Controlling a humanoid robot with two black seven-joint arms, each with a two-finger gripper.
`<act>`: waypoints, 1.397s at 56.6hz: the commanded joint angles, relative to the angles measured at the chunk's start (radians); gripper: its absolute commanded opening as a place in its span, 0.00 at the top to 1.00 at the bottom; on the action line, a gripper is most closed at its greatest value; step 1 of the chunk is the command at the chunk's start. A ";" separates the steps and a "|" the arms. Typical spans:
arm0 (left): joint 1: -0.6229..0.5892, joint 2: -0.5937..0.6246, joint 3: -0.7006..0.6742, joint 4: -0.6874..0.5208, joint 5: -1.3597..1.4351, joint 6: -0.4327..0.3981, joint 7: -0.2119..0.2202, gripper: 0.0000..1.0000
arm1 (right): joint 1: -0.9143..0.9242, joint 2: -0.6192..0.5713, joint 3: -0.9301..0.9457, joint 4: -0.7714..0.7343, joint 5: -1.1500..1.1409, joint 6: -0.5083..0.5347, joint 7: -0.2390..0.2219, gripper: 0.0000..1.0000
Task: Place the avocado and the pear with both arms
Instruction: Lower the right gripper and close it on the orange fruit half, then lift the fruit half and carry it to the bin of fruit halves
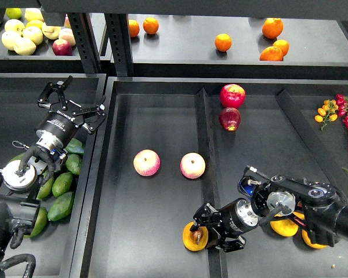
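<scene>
The big black tray (pixel 156 231) fills the middle of the head view, split by a raised divider (pixel 206 139) into a wide left bay and a right bay. A narrower side bin (pixel 6 116) sits to its left, and a dark shelf (pixel 191 40) runs behind with oranges (pixel 223 42) and pale apples (pixel 23 37) on it.

The right arm reaches in from the lower right, lying low across the right bay with its wrist pointing left. The right gripper (pixel 198 231) sits at the divider's near end, its fingers closed around the pear (pixel 194 237), an orange-yellow fruit with a dark sunken spot. More orange-yellow fruit (pixel 285 227) lies under the arm behind it.

The left arm rises out of the side bin. The left gripper (pixel 75 99) hangs above the bin with its fingers spread and nothing between them. The avocado (pixel 62 184) lies in a pile of dark green ones directly below and behind that gripper, toward the near edge, its long axis running roughly up-right to down-left; the arm covers part of the pile, so which fruit is easiest to reach is probably this one but hard to confirm.

Two pink-yellow apples (pixel 147 163) rest in the left bay, and two red apples (pixel 232 95) sit farther back in the right bay.

The left gripper is the nearer tool for the avocado and would have to come back down toward the pile; the pear is already in the right gripper's hold.
</scene>
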 commanded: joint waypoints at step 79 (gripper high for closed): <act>0.008 0.000 0.003 -0.006 0.000 0.000 0.000 0.01 | 0.221 -0.179 0.024 -0.015 0.264 0.000 0.000 0.98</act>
